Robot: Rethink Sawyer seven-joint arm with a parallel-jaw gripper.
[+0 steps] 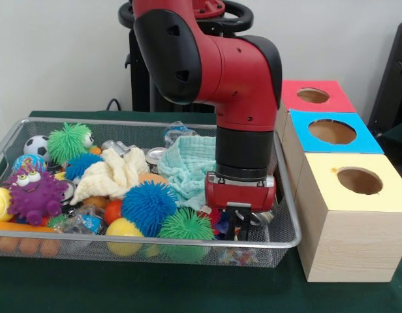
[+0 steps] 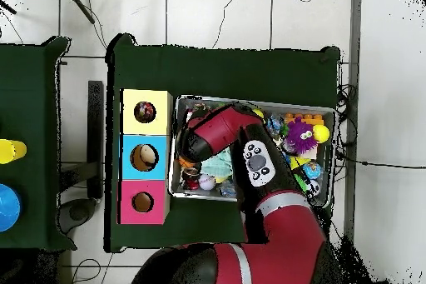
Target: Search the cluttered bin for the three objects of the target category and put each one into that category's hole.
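Note:
My gripper [image 1: 239, 225] hangs low inside the wire bin [image 1: 288, 195], at its front right corner, just right of a green spiky ball [image 1: 185, 225]. Its tips dip among small toys and I cannot make out whether anything is held. A blue spiky ball [image 1: 149, 205], a yellow ball [image 1: 124, 229], a purple monster toy [image 1: 34, 193] and a soccer ball [image 1: 36, 146] lie in the bin. To the right of the bin stand three boxes with round holes: yellow [image 1: 359, 180], blue [image 1: 332, 132] and red [image 1: 312, 96]. In the overhead view the arm [image 2: 218, 131] covers the gripper.
A cream cloth [image 1: 113, 175] and a mint cloth [image 1: 188, 166] lie mid-bin. Another green spiky ball [image 1: 68, 142] sits at the back left. An orange beaded toy [image 1: 21, 242] lies along the front left. Green cloth covers the table [image 1: 149, 287].

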